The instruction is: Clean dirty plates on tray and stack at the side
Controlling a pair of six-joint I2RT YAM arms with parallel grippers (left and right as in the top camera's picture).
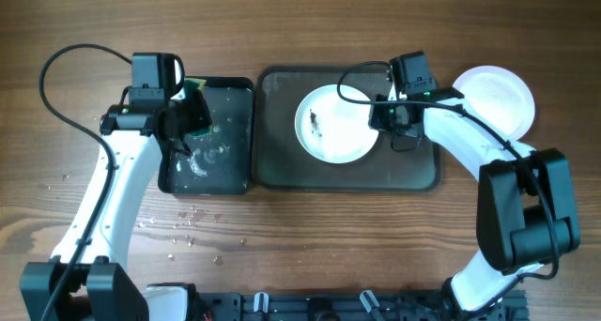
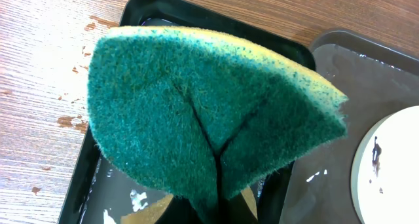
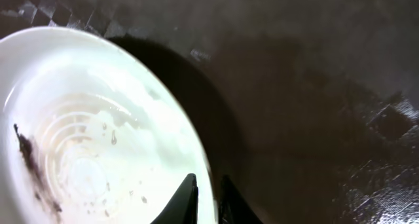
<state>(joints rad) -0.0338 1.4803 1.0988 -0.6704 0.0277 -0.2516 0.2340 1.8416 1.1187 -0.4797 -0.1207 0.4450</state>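
Observation:
A white plate with a dark smudge near its centre lies on the dark-grey tray. My right gripper is shut on the plate's right rim; in the right wrist view its fingers straddle the rim of the plate. Another white plate lies on the table at the far right. My left gripper is shut on a green-and-yellow sponge, held over the smaller black tray. A third plate is not in view.
The black tray holds wet white foam patches. Water droplets dot the wood in front of it. Black cables loop from both arms over the table's back.

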